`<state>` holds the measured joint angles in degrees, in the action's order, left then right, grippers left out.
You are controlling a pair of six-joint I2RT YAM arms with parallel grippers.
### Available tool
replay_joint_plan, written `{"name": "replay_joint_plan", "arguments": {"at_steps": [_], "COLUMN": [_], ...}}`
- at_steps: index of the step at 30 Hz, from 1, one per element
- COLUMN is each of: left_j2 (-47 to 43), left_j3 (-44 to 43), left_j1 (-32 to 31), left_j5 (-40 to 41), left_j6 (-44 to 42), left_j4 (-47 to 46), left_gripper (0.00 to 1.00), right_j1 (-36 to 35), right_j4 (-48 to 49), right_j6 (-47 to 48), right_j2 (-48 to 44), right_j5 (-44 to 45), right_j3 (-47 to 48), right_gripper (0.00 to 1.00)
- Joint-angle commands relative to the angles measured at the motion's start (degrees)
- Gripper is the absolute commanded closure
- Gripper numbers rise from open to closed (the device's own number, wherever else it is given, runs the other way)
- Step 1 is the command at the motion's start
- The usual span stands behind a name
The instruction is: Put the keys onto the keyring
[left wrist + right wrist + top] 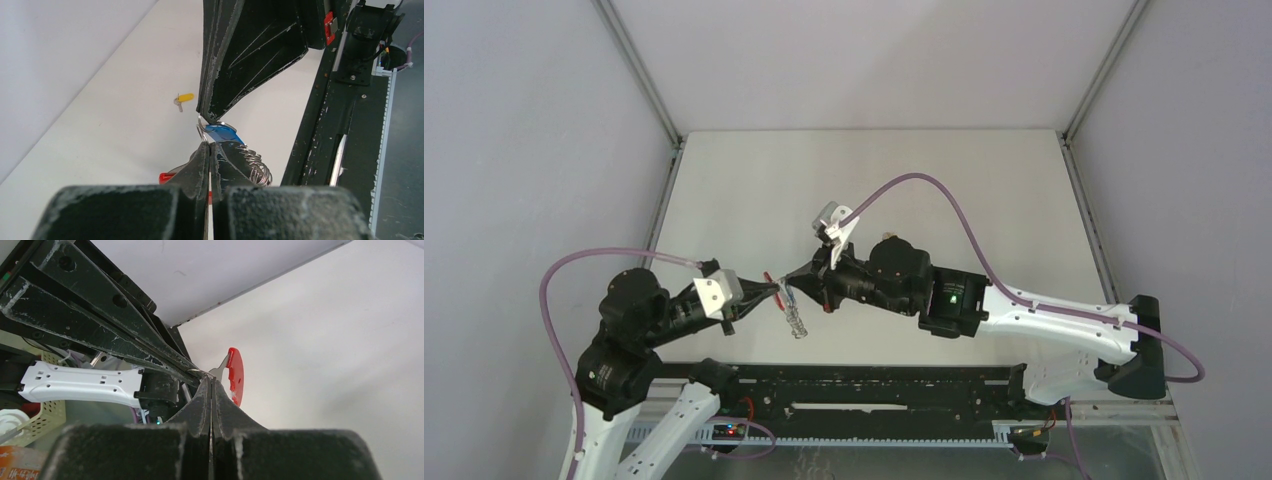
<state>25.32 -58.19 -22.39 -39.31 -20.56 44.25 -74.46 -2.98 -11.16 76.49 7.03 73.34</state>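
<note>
Over the worktop (120, 135), your left jaws pinched the keyring (256, 169), tip to tip with your shut right jaws. The yellow key (185, 97) lay well beyond them.

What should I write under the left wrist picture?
Both arms' shut jaws meet at a silver wire keyring and blue-headed metal key; a yellow-headed key lies apart on the white table.

Right gripper (210, 386): black jaws pressed together, tip to tip with left gripper (196, 371). Red oval plastic key head (235, 376) just beside the tips. White table (325, 340) behind.
</note>
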Motion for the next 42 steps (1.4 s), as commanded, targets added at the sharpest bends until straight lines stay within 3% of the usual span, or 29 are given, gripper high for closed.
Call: {"name": "replay_joint_plan", "arguments": {"at_steps": [1, 21, 27, 33, 42], "left_j2": [-1.0, -1.1, -0.6, -0.6, -0.9], "left_j3": [-1.8, -2.1, -1.4, 0.4, 1.9], "left_j1": [-0.3, -0.3, -0.3, -0.3, -0.3], "left_j5": [-2.6, -2.8, -1.6, -1.5, 1.5], "left_j6": [-0.4, 0.4, 7.0, 13.0, 17.4], "left_j4": [-3.5, -4.7, -7.3, -8.2, -10.1], "left_gripper": [1.00, 1.00, 1.00, 1.00, 1.00], "right_j1": [2.2, 5.0, 3.4, -0.2, -3.5], "right_j4": [-0.1, 5.0, 6.4, 7.5, 9.5], "right_j6": [-2.0, -2.8, 0.9, 6.1, 10.9], "right_j2": [-2.5, -7.8, -9.2, -7.7, -6.6], "right_j5": [0.3, -10.2, -8.5, -0.7, 3.3], "right_j3": [-1.9, -6.8, -7.8, -6.3, -5.2], "right_gripper": [1.00, 1.00, 1.00, 1.00, 1.00]}}
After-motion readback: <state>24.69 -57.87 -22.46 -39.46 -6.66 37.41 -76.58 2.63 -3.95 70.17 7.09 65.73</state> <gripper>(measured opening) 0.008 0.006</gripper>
